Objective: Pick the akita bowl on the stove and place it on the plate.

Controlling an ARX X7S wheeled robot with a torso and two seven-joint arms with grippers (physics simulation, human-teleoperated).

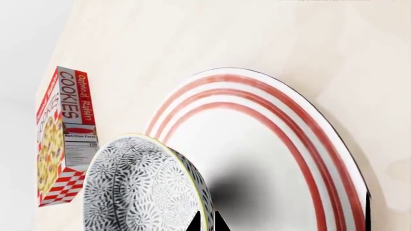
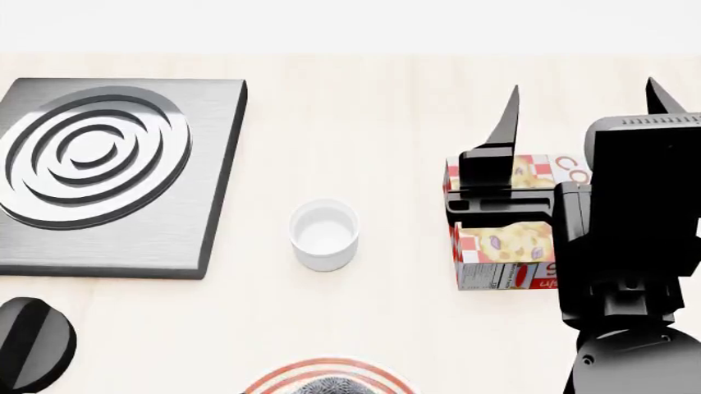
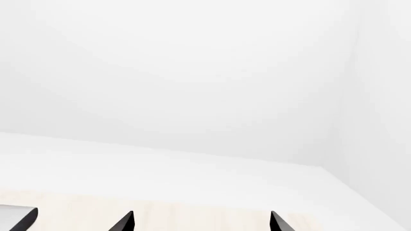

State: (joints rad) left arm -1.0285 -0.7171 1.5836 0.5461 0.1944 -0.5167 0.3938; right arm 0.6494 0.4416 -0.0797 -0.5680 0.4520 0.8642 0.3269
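Observation:
My left gripper is shut on the rim of the akita bowl, with one black fingertip on each side of the wall. The bowl hangs close over the plate, whose red stripes ring a white centre, and casts a dark shadow on it. In the head view only the plate's far rim and a sliver of the bowl show at the bottom edge. The stove at the left has nothing on its burner rings. My right gripper is raised at the right, open and holding nothing.
A small plain white cup stands mid-table between the stove and a cookies box. That box also shows beyond the bowl in the left wrist view. The black right arm partly covers the box.

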